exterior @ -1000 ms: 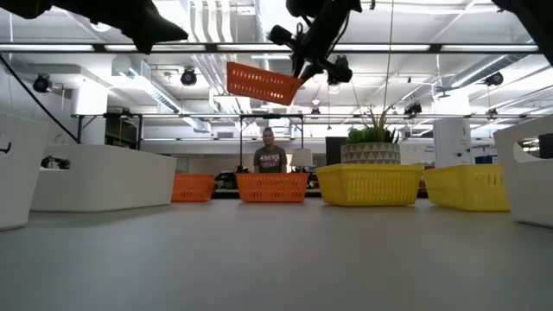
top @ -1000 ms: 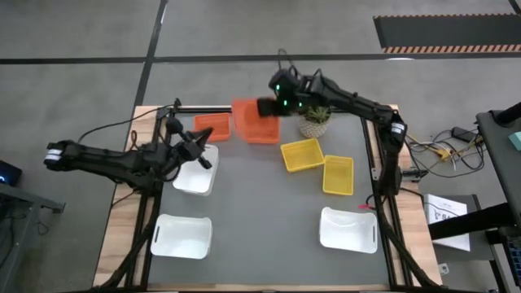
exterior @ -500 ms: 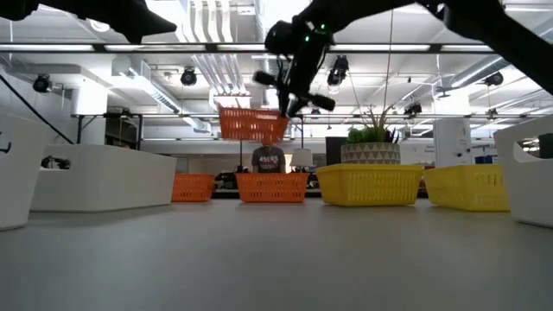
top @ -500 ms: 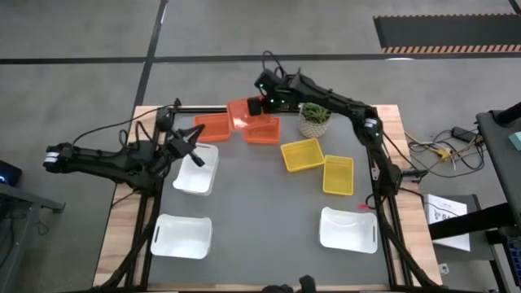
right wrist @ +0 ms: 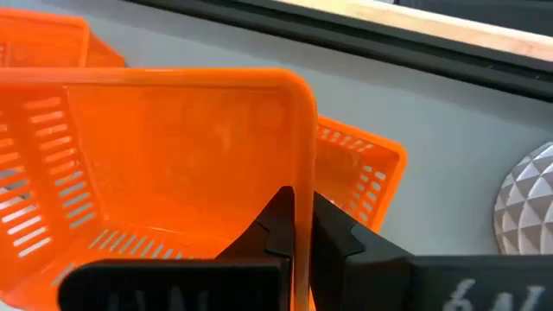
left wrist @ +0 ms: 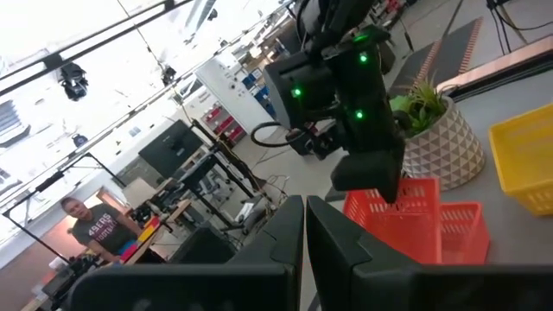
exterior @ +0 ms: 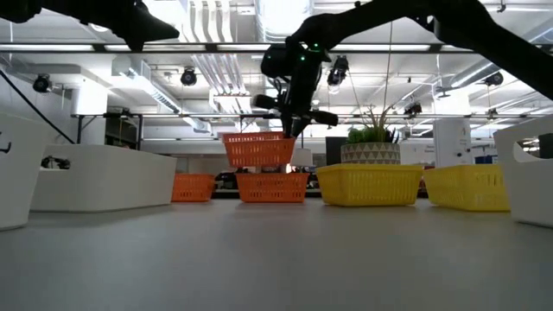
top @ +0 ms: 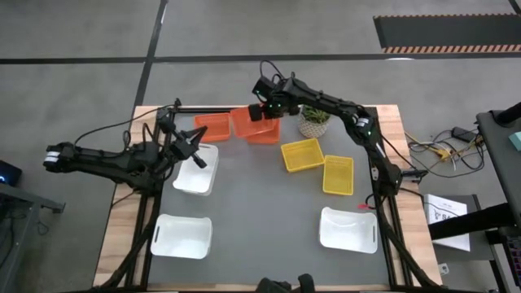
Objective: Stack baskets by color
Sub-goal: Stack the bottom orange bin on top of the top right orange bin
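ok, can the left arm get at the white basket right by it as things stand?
Probably yes. The left gripper hangs shut well above the near white basket, with nothing between them. The right gripper is far off, shut on an orange basket. The left would need to open first.

Orange baskets (top: 213, 126), yellow baskets (top: 302, 155), white baskets (top: 182, 236), grey tabletop (top: 260, 212).

- Orange basket (right wrist: 173, 164): smooth, slightly glossy plastic with slotted walls.
- Yellow baskets (top: 302, 155): the same slotted plastic.
- White baskets (top: 348, 229): solid-walled plastic with a soft sheen.
- Table top (top: 260, 212): a matt grey mat with a bare wooden edge (top: 122, 220).
- Plant pot (left wrist: 445, 147): matt with a faceted pattern.
- Right gripper (right wrist: 294, 229): matt black fingers.
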`<action>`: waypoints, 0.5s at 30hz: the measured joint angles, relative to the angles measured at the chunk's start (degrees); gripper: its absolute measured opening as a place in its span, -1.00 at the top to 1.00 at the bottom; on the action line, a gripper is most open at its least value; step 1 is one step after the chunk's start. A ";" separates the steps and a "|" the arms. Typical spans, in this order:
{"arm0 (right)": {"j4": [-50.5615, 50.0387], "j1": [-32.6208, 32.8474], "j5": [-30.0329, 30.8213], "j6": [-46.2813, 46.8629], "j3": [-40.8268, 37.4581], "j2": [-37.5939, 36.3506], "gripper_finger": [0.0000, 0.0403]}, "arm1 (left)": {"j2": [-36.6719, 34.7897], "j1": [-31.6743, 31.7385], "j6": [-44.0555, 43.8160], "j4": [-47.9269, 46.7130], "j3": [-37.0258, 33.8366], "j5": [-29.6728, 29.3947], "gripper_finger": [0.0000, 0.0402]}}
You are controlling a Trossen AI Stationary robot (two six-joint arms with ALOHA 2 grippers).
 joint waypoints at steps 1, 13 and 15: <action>-0.02 -0.02 0.04 0.00 0.00 -0.07 0.96 | 0.02 0.00 0.00 0.02 -0.02 -0.02 1.00; -2.81 0.06 0.06 0.04 0.02 -0.31 0.96 | 0.02 0.00 -0.11 0.01 -0.02 -0.02 1.00; -4.10 -0.04 0.61 0.05 0.02 -0.31 0.96 | 0.04 0.00 -0.11 0.04 -0.02 -0.02 1.00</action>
